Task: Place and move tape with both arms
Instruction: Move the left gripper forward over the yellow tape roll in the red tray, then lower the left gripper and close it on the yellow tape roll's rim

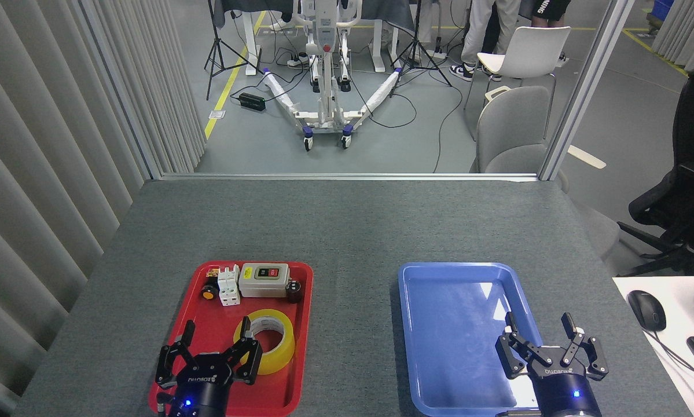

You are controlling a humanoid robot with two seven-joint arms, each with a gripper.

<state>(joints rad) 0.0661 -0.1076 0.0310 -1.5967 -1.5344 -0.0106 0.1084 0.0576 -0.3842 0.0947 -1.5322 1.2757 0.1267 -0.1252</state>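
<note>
Here the red tray (pixel 300 278) holds the tape (pixel 268 340) and switch box (pixel 264 280).

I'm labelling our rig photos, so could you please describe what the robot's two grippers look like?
Both are alike: the left gripper and right gripper are black, with jointed fingers on a round black wrist. Each palm carries pale ROBOTIQ lettering, and a small blue light glows just below. Cables show on the floor beyond the table.
</note>
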